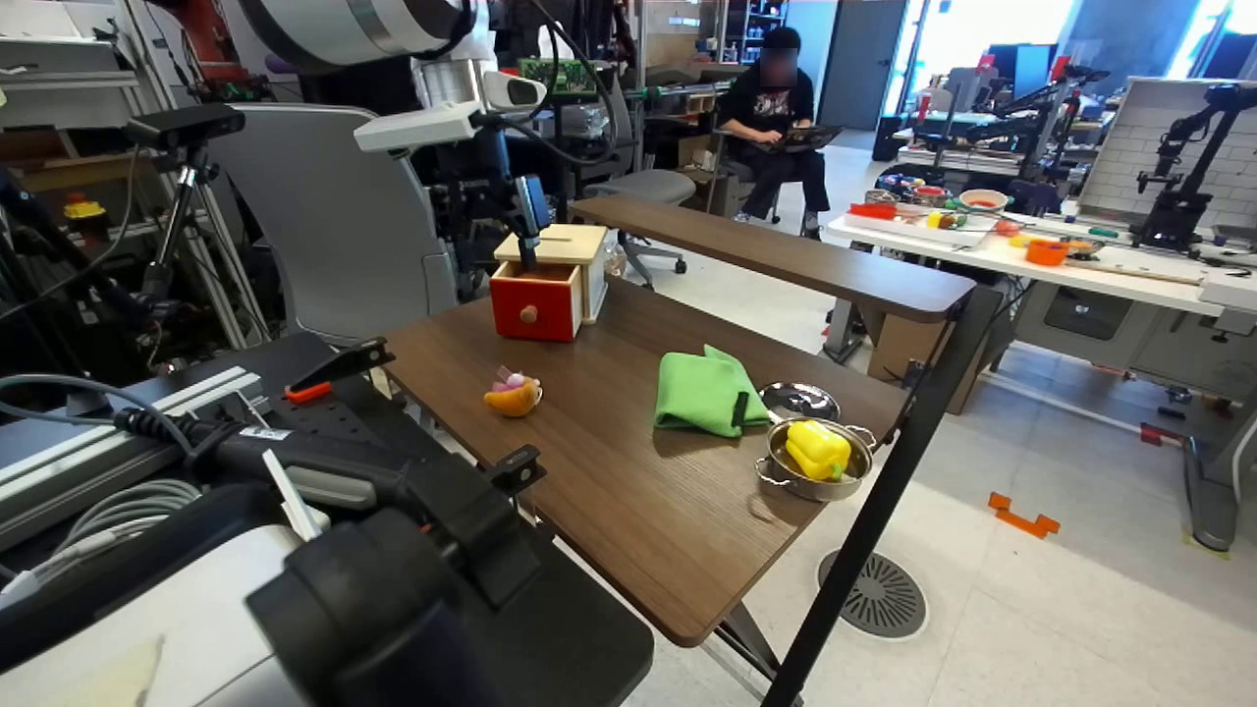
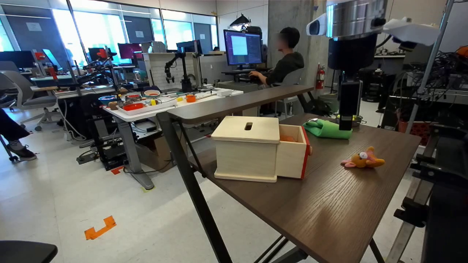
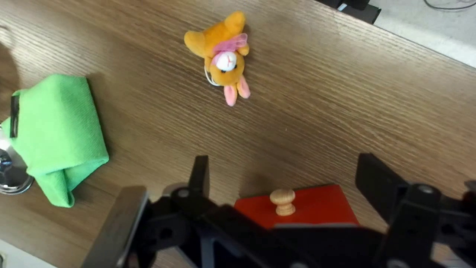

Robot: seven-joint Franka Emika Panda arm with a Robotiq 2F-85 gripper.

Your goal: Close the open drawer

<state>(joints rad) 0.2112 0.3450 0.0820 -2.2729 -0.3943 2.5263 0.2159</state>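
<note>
The drawer [image 1: 535, 306] has a red front, pale wooden sides and a round wooden knob. It stands pulled out of the small pale wooden box [image 2: 245, 159] in both exterior views, and something orange lies inside the drawer [image 2: 291, 157]. In the wrist view, its red front [image 3: 316, 204] and knob show at the bottom, partly hidden by the gripper body. My gripper [image 3: 283, 167] is open and empty, its fingers wide apart on either side of the knob in this view. In an exterior view, the gripper [image 2: 345, 126] hangs above the table, out beyond the drawer front.
An orange plush bunny [image 3: 225, 56] lies on the brown table [image 1: 589, 442]. A folded green cloth [image 1: 702, 393] lies near a metal lid [image 1: 800, 401] and a metal pot [image 1: 820, 488] holding a yellow pepper [image 1: 817, 449]. A raised brown shelf [image 1: 776, 250] runs along one table side.
</note>
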